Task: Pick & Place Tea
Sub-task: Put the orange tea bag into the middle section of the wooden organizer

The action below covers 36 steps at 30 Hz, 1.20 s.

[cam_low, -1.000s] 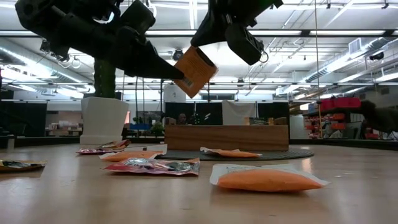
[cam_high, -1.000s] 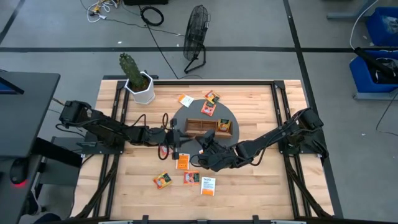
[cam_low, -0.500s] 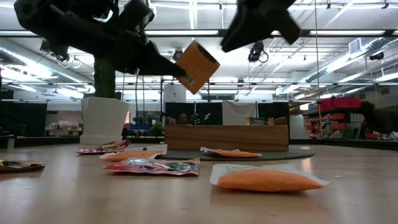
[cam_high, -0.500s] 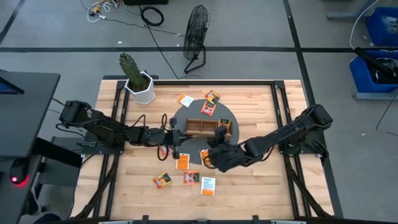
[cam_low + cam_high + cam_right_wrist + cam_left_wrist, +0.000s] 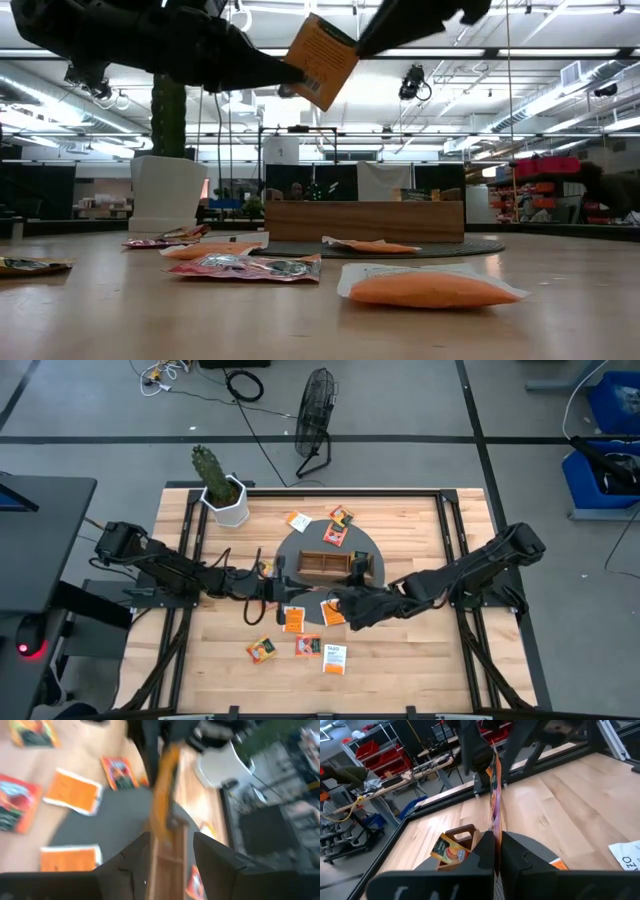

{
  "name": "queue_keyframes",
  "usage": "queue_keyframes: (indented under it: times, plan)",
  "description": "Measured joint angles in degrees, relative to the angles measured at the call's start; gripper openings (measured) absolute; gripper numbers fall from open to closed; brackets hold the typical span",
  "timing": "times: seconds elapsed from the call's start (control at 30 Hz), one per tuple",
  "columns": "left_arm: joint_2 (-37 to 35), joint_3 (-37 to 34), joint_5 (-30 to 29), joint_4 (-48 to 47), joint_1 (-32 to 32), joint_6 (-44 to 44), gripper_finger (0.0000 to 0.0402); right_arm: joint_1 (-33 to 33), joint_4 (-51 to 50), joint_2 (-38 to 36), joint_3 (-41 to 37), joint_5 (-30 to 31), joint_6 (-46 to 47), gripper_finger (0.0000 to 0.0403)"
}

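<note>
The left arm reaches in low from its own side, stretched almost level above the table, and the left gripper (image 5: 283, 591) has its fingers (image 5: 486, 851) pressed together on a tea sachet (image 5: 321, 47), which stands on edge just ahead of them. The right arm comes from the opposite side, also low and extended. The right gripper (image 5: 340, 603) has its fingers (image 5: 135, 861) spread apart, and it faces the left gripper closely, without touching it.

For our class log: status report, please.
Left gripper shut on orange tea sachet, held aloft. Right gripper open, backed off. Brown wooden tray partly hidden from above.
</note>
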Motion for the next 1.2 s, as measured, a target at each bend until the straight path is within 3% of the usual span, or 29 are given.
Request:
queue_keyframes:
  times: [0.3, 0.57, 1.0, 1.2]
  plan:
    - [0.0, 0.0, -0.01, 0.27, 0.0, 0.55, 0.0007, -2.95, 4.42, 0.17, -0.01, -5.47, -2.87, 0.0137]
    - [-0.02, 0.0, 0.0, 0.29, 0.0, 0.42, 0.0009, -3.26, 5.41, 0.2, -0.01, -8.86, -5.4, 0.0011]
    - [-0.13, -0.85, -0.12, -2.83, 0.03, -2.38, 0.0078, -3.24, -1.38, 0.26, -0.03, -4.2, -1.04, 0.0001]
    - [-0.13, -8.79, -0.04, 9.0, 0.35, -5.25, 0.0088, -6.02, -6.29, 0.26, -0.04, -4.42, 2.96, 0.0001]
